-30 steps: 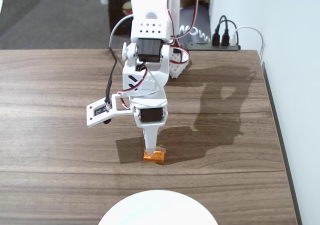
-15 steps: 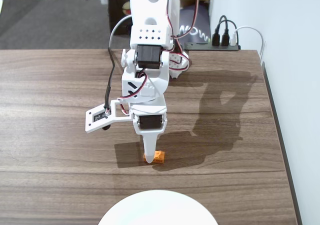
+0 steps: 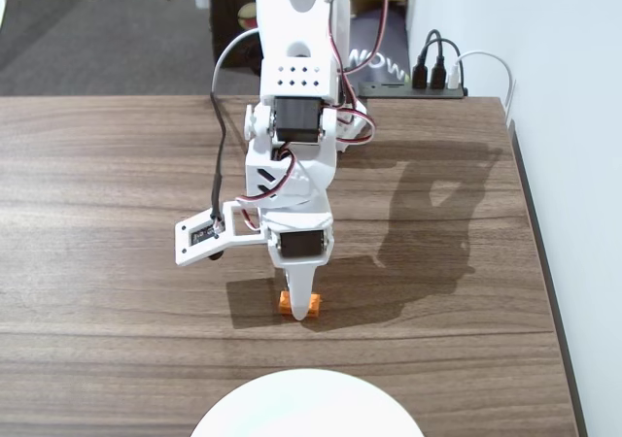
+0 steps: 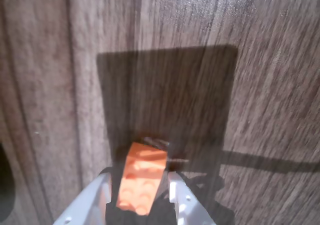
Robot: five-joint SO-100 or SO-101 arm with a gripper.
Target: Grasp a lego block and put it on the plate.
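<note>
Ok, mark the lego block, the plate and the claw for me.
lego block (image 4: 140, 177): wrist view, on its studded orange top face.
plate (image 3: 306, 408): fixed view, on the bare white surface near its upper rim.
claw (image 4: 140, 192): wrist view, midway between the two white fingertips, which flank the block.

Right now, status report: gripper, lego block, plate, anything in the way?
Gripper down at the table, fingers either side of the lego block; closure unclear. Block on the wood, not lifted. Plate empty, near edge of fixed view. Nothing between them.
</note>
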